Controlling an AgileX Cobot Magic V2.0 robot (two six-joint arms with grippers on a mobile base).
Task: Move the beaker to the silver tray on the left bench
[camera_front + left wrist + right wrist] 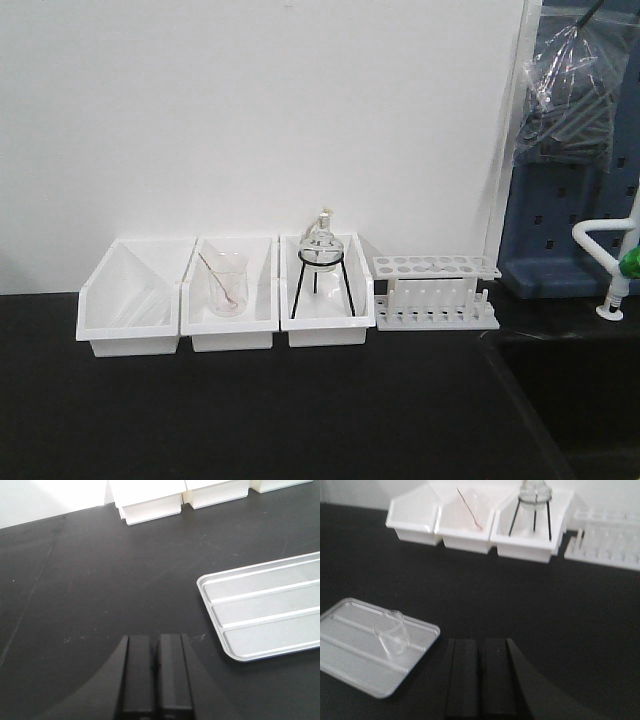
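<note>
Right gripper [479, 675] closed, beaker [394, 635] on silver tray [350, 667]

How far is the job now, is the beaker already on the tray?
Placing looks done: in the right wrist view the small beaker sits on the silver tray on the black bench, though it appears tilted. Nothing is in hand; the left gripper and right gripper are shut and empty. Little seems left.

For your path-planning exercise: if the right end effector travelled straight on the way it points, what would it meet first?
Bare black bench first, then probably the white bin holding the tripod stand; depth is uncertain. The silver tray lies off to its left.
</note>
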